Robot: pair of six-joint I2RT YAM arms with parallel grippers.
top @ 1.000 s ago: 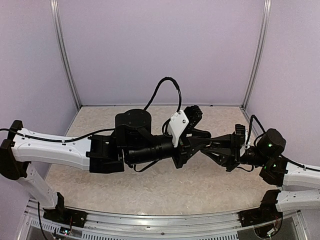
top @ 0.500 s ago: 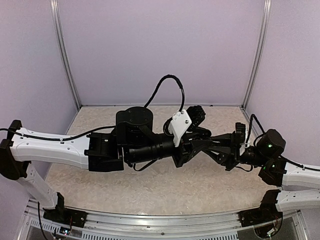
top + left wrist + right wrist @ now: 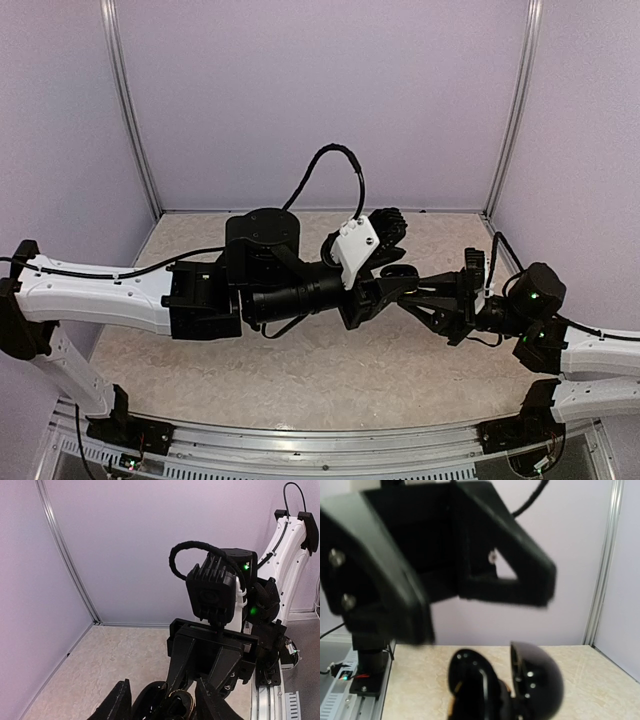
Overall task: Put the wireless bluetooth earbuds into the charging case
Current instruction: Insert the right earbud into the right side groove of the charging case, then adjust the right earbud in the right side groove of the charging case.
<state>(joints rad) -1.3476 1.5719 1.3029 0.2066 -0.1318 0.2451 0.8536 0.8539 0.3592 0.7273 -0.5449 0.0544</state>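
A glossy black charging case (image 3: 400, 271) is held in the air over the table's middle, where both grippers meet. In the left wrist view the case (image 3: 170, 702) stands open with a gold inner rim, between my left gripper's (image 3: 165, 707) parted fingers (image 3: 118, 704), held by my right gripper. My left gripper also shows in the top view (image 3: 378, 292). My right gripper (image 3: 408, 291) reaches in from the right with its fingers (image 3: 186, 667) at the case. In the right wrist view the case's base (image 3: 470, 682) and raised lid (image 3: 537, 680) fill the bottom and hide the fingertips. No earbud shows.
The beige speckled table (image 3: 330, 370) is walled by pale purple panels on three sides. The left arm's black wrist and cable loop (image 3: 335, 160) rise above the middle. The right arm's base rail (image 3: 280, 705) runs along the near edge.
Both grippers have shifted slightly left together with the case between them. The left wrist has lifted a little and the right arm has stretched further in.
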